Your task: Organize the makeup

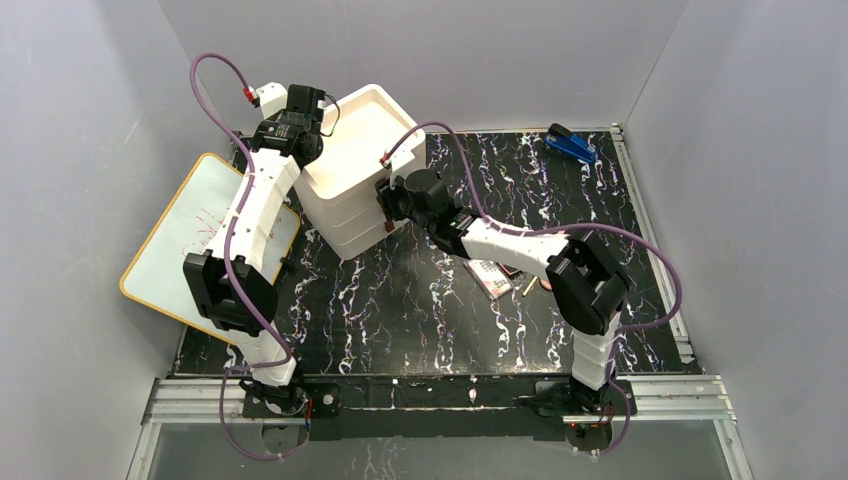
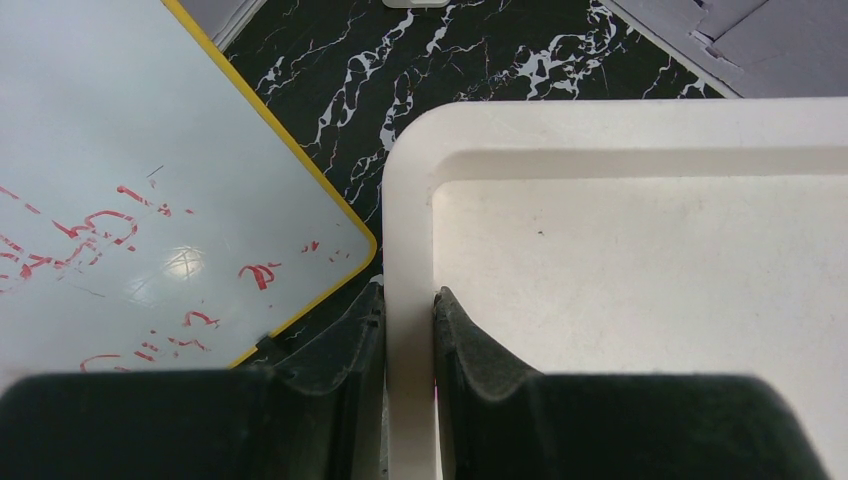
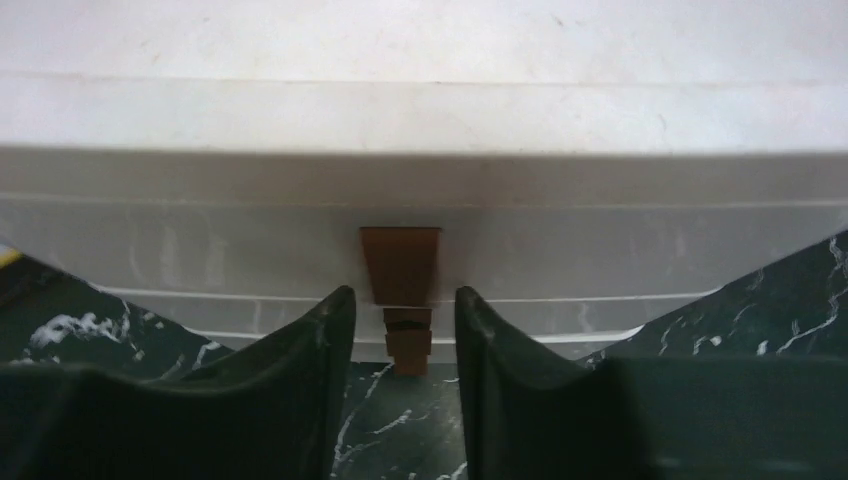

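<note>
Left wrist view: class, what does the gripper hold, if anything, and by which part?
The left gripper clamps the white drawer unit by its top rim, near a corner.

Plain grey walls (image 1: 420,50) close in the surface (image 1: 400,300) at 9, 12 and 3 o'clock. The surface is black with white marble veining, and a metal rail (image 1: 670,385) runs along 6 o'clock. A yellow-framed whiteboard (image 1: 180,240) sits at 9 o'clock. The light is soft and even.

Top view: you see the rectangular palette (image 1: 489,279) lying flat and askew on the table (image 1: 400,320), partly hidden under the right arm (image 1: 520,245). Just right of it lie the thin stick (image 1: 529,286) and a sliver of pink puff (image 1: 547,284).
</note>
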`<action>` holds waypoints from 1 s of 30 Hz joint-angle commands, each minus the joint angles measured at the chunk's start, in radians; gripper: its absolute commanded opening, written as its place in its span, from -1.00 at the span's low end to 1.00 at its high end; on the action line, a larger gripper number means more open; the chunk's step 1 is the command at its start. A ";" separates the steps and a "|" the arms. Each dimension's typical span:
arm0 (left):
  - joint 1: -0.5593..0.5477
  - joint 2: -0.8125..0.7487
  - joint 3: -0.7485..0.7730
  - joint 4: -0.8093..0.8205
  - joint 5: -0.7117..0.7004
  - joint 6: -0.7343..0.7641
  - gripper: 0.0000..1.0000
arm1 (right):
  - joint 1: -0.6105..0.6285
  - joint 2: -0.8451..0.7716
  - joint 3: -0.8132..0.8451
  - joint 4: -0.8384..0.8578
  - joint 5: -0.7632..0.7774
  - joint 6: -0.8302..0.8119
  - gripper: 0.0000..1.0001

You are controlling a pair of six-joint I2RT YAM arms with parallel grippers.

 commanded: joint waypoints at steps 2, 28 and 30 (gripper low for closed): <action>-0.008 -0.027 -0.007 -0.040 -0.001 -0.006 -1.00 | 0.005 -0.112 -0.018 0.040 -0.050 -0.025 0.39; -0.008 -0.027 -0.012 -0.033 0.014 0.018 -1.00 | 0.005 0.082 0.224 -0.032 0.018 -0.091 -0.03; -0.008 -0.028 -0.014 -0.030 0.016 0.021 -1.00 | 0.005 0.081 0.222 -0.025 0.023 -0.102 -0.10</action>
